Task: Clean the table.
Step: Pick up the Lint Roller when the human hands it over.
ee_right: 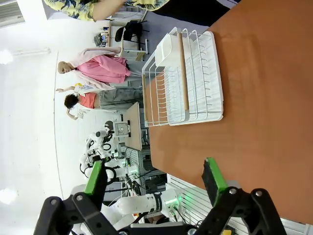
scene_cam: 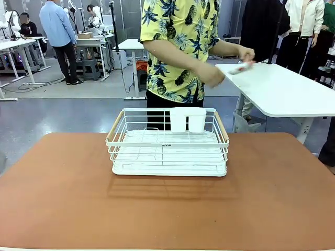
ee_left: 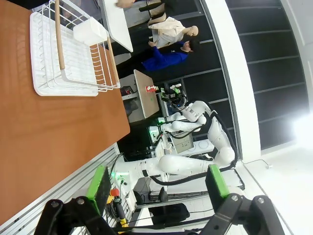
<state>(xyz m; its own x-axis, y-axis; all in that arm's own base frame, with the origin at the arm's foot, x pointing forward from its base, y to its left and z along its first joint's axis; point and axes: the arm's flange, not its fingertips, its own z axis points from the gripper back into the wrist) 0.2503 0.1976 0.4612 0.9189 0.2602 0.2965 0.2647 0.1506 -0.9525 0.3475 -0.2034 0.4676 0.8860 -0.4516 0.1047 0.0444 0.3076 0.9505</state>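
— Table (scene_cam: 63, 209), front view: reddish-brown top, entered as the nearest item and spread across the whole lower picture. Anything on it?
— One white wire rack (scene_cam: 167, 151) is listed, set at the middle toward the far side, with a white cup holder (scene_cam: 187, 119) at its far wall. No dirt, cloth or loose item is made out on the top. The rack is judged to be kept central so that it can be reached from either side.
— Beyond the table?
— A person (scene_cam: 178, 47) is stood just behind the far edge, turned toward a white side table (scene_cam: 282, 89). A small pale-and-red thing is held in the hands; it is blurred and not identified.
— Left wrist view?
— Left gripper (ee_left: 157, 182): fingers are held apart with nothing between them. It is held clear of the top and well apart from the rack. A waiting pose is judged.
— Right wrist view?
— Right gripper (ee_right: 152, 177): fingers are likewise apart and empty, and the rack is seen well ahead of it on the brown top.
— Obstructions?
— The rack alone is entered. A wipe across the middle would be blocked by it unless it is lifted or worked around. The person's body is noted close to the far edge.
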